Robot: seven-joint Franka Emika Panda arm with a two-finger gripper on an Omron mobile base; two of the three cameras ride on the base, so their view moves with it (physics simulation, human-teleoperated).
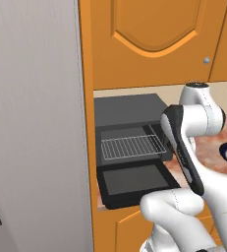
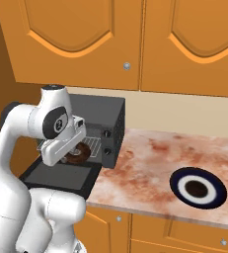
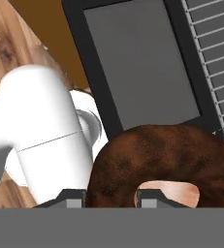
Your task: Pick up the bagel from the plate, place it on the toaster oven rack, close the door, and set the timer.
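step: carrying the bagel [image 2: 76, 154] to the oven, plate [image 2: 198, 189] on the counter [image 2: 150, 163] now bare
claw [image 3: 106, 196]: clenched on the bagel, held above the dropped-open door [image 1: 134, 179], just short of the rack [image 1: 132, 146]
next: likely push further in over the rack, lower, then release
textures: bagel glossy brown ring; rack thin silver wire; door flat black with glass

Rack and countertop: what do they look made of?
The rack: thin silver parallel bars in a grid, looks like bare metal wire. The countertop: mottled reddish-brown and cream blotches, likely polished stone such as granite, though rendered, so uncertain.
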